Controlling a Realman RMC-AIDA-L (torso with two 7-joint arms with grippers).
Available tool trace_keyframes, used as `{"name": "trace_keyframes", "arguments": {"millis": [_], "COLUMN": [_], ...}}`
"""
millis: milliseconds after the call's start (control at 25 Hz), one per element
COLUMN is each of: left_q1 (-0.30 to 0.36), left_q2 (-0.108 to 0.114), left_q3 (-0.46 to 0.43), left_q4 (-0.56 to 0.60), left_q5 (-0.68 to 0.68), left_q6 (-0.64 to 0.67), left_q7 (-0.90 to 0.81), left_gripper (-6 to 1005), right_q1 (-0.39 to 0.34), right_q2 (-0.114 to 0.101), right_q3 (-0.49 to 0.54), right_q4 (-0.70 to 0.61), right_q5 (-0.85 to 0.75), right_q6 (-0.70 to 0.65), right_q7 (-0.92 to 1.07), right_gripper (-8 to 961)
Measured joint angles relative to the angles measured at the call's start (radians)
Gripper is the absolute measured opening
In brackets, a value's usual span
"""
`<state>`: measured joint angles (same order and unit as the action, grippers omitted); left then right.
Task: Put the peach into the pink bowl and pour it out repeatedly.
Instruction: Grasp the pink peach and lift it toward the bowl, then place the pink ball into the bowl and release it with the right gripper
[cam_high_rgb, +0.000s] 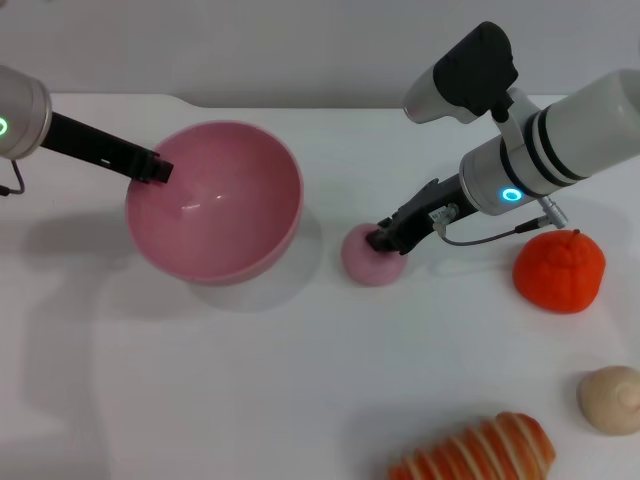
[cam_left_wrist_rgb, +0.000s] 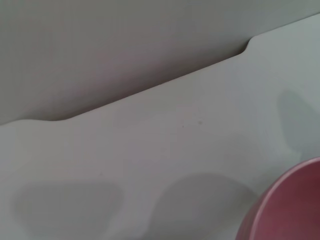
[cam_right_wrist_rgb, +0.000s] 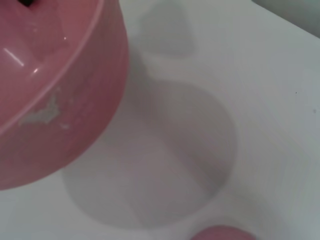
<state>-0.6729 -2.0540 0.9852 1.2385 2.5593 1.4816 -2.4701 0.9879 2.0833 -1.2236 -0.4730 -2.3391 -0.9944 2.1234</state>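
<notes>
The pink bowl (cam_high_rgb: 215, 200) is tilted, its mouth turned up and toward me, with a shadow on the white table under it. My left gripper (cam_high_rgb: 155, 168) comes in from the left and is shut on the bowl's rim on its left side. The small pale-pink peach (cam_high_rgb: 368, 258) rests on the table just right of the bowl. My right gripper (cam_high_rgb: 385, 240) comes down from the right and is closing on the peach's upper part. A slice of the bowl (cam_left_wrist_rgb: 290, 210) shows in the left wrist view. The right wrist view shows the bowl's wall (cam_right_wrist_rgb: 55, 100) and a sliver of the peach (cam_right_wrist_rgb: 220, 234).
An orange-red round fruit (cam_high_rgb: 560, 270) lies right of the peach, under the right arm. A beige lumpy ball (cam_high_rgb: 610, 398) sits near the right edge, and an orange-and-white striped loaf (cam_high_rgb: 480, 450) lies at the front. The table's far edge (cam_high_rgb: 330, 100) runs behind the bowl.
</notes>
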Motion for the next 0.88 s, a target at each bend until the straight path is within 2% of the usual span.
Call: {"name": "trace_keyframes", "arguments": {"millis": [240, 400, 480, 680, 760, 880], "left_q1": [0.002, 0.003, 0.004, 0.004, 0.004, 0.004], "left_q2": [0.0, 0.002, 0.002, 0.001, 0.001, 0.001], "left_q3": [0.0, -0.001, -0.001, -0.001, -0.001, -0.001], "left_q4": [-0.009, -0.03, -0.036, -0.042, -0.042, -0.048], "left_q5": [-0.001, -0.001, -0.001, -0.001, -0.001, -0.001], "left_q6": [-0.004, -0.021, -0.021, -0.016, -0.014, -0.013], "left_q7": [0.002, 0.008, 0.014, 0.021, 0.022, 0.022], "left_gripper": [38, 38, 38, 39, 39, 39], "right_q1": [-0.003, -0.049, -0.095, -0.25, -0.301, -0.341], "right_q2": [-0.001, -0.005, -0.007, -0.005, -0.004, -0.003], "right_q3": [-0.007, -0.002, 0.001, -0.01, -0.02, -0.052], "right_q4": [-0.013, -0.09, -0.189, -0.569, -0.722, -0.859], "right_q5": [0.003, 0.046, 0.059, 0.092, 0.174, 0.289], "right_q6": [-0.004, -0.022, -0.038, -0.045, -0.044, -0.053], "right_q7": [0.0, 0.007, 0.031, 0.115, 0.117, 0.077], "right_gripper": [169, 55, 28, 32, 33, 35]}}
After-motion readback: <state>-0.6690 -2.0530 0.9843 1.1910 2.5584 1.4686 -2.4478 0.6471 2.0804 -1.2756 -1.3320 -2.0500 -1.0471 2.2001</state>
